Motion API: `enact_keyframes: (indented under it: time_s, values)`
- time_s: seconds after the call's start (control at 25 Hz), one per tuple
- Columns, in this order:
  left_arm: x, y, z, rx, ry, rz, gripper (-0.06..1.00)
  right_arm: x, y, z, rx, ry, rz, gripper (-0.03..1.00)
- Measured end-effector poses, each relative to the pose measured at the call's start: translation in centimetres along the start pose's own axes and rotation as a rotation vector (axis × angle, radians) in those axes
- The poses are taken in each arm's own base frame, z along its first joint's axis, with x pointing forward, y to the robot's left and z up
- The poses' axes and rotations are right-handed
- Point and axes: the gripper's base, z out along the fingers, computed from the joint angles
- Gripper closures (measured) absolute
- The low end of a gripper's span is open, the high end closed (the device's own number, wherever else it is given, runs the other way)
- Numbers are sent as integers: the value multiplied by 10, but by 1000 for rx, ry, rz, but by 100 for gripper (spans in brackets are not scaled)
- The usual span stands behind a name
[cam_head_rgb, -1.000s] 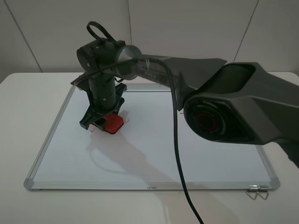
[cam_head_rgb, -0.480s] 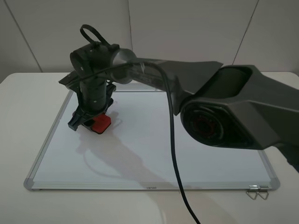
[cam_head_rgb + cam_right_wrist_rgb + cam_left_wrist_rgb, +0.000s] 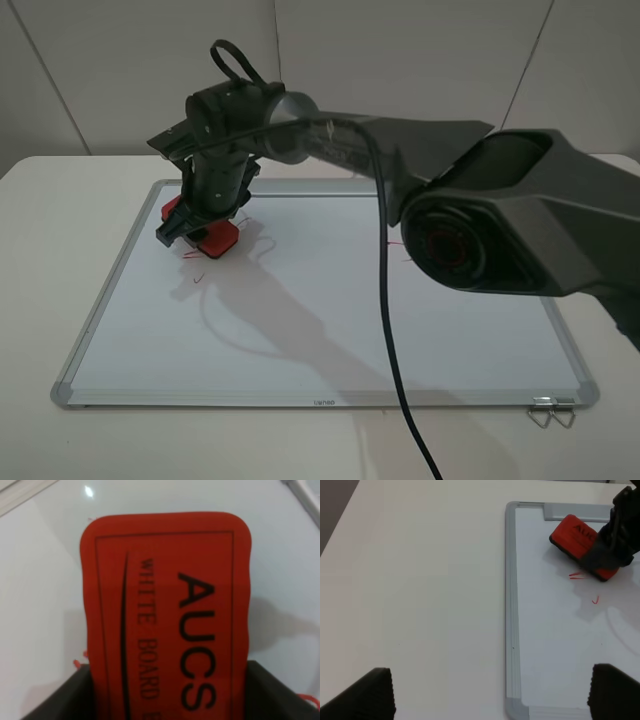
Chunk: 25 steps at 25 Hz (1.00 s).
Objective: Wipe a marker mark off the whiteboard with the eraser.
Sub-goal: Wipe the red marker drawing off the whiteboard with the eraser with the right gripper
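exterior high: shows the right end effector (image 3: 200, 228) stretched across to the far left corner of the whiteboard (image 3: 350, 330), jaws clamped tight on the eraser (image 3: 217, 241). grips the red block by its long sides, felt side down against the white surface as far as can be told, just inside the left frame (image 3: 105, 290) and close to the far rail (image 3: 572, 511). shows short red strokes of the marker mark (image 3: 191, 256) on the board just beside the eraser, on its near side. also a few thin red lines (image 3: 397, 243) near the board's middle, mostly hidden behind the arm (image 3: 420, 150). whiteboard flat on the desk (image 3: 60, 200). left wrist: shows the left end effector (image 3: 492, 695) spread wide, nothing between its fingertips (image 3: 372, 695), above the desk beside the board's left frame. right wrist: eraser close up, dark lettering upward, dark jaws flanking it.
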Motion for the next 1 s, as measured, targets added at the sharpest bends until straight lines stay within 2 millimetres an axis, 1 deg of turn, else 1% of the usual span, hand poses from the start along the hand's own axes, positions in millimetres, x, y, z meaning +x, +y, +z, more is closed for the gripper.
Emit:
enact_keyframes:
  time_s: [0.28, 0.44, 0.52, 0.68, 0.88, 1.0]
  values:
    - [0, 0, 0, 0, 0, 0, 17, -1, -1, 0, -11, -16, 15, 46]
    - [0, 0, 0, 0, 0, 0, 17, -1, 0, 5, -10, -31, 14, 46]
    - [0, 0, 0, 0, 0, 0, 17, 0, 4, 10, -13, -32, 7, 46]
    - [0, 0, 0, 0, 0, 0, 17, -1, 17, 10, -20, -26, -20, 46]
    - [0, 0, 0, 0, 0, 0, 17, 0, 39, 9, -43, 1, -57, 46]
    - [0, 0, 0, 0, 0, 0, 17, 0, 47, 9, -50, 9, -71, 46]
